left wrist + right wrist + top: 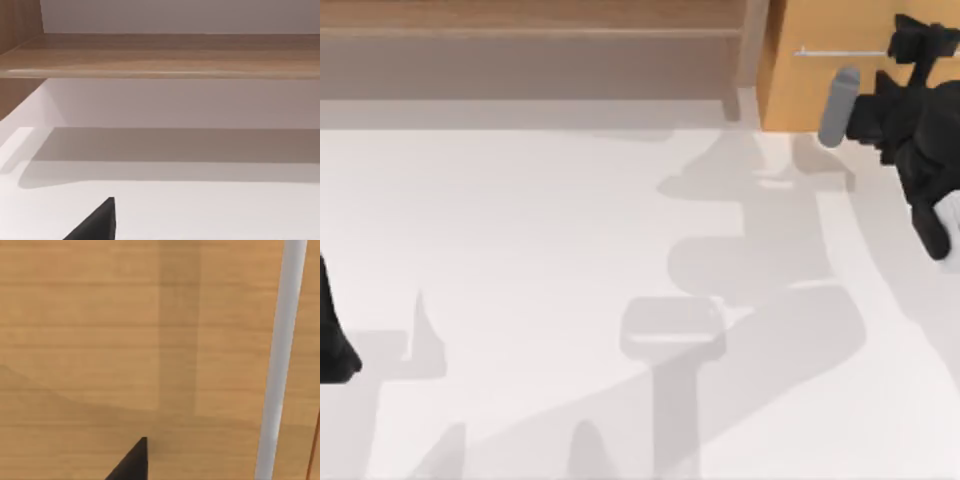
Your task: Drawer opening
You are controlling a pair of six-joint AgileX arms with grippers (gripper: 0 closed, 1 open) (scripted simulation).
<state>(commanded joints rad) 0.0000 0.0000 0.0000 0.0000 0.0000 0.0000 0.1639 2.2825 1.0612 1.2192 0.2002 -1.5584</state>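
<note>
The drawer shows its light orange-tan wooden front at the back right of the table, with a thin silver bar handle running across it. My right gripper is up against the right part of that front, at the right end of the handle. In the right wrist view the drawer front is very close, and the handle stands off to one side, apart from the gripper. My left arm is parked at the table's left edge.
A duller brown-grey shelf unit runs along the back from the left up to the drawer, and the left wrist view shows its shelf board. The white tabletop spreads out in front, crossed by arm shadows.
</note>
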